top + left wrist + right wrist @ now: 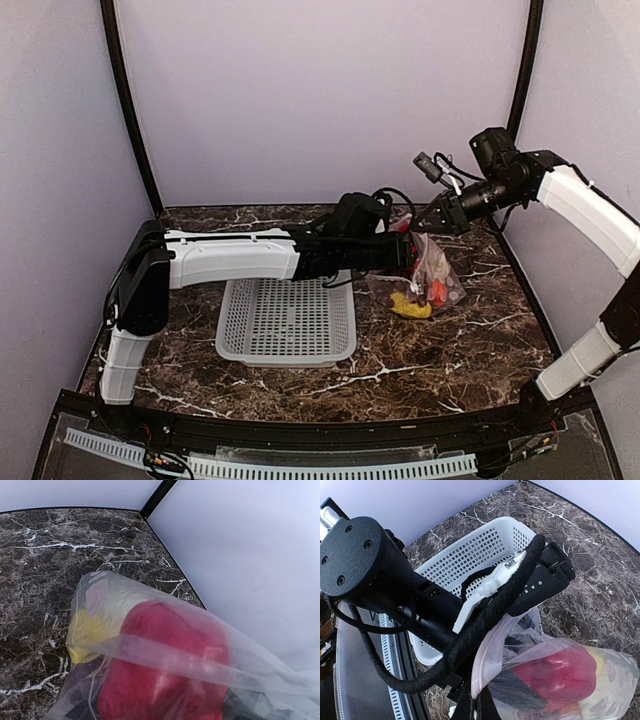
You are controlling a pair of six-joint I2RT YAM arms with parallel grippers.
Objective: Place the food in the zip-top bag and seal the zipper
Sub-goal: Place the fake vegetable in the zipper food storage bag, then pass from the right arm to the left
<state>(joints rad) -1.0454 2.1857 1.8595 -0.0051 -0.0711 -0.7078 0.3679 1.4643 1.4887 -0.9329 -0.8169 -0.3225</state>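
Both my arms meet over the right rear of the tabletop [470, 350], where the bag [428, 275] hangs lifted by its mouth, its bottom resting on or just above the marble. My right hand [425, 222] is closed narrow on the bag's upper edge, and in its wrist view the zipper [482, 665] runs down toward the fingers. My left hand [395, 250] reaches into the bag's open mouth. Its fingers are hidden, so I cannot tell whether it grips or gapes. Through the plastic show the pepper [165, 665], a yellow piece [85, 635] and, from above, the tomato [438, 292]; other pieces I cannot make out. The basket [225, 350] beside the bag looks emptied, but I judge the loading still in hand. To seal it well afterwards, I would let the food settle low, well away from the mouth, so nothing wedges between the two halves of the strip. I would draw the mouth taut between both hands so the halves lie flat and matched, then pinch at one end and run along to the other. The pepper sits high and close to the opening. Slack, crinkly film could fold into the track and leave a gap.
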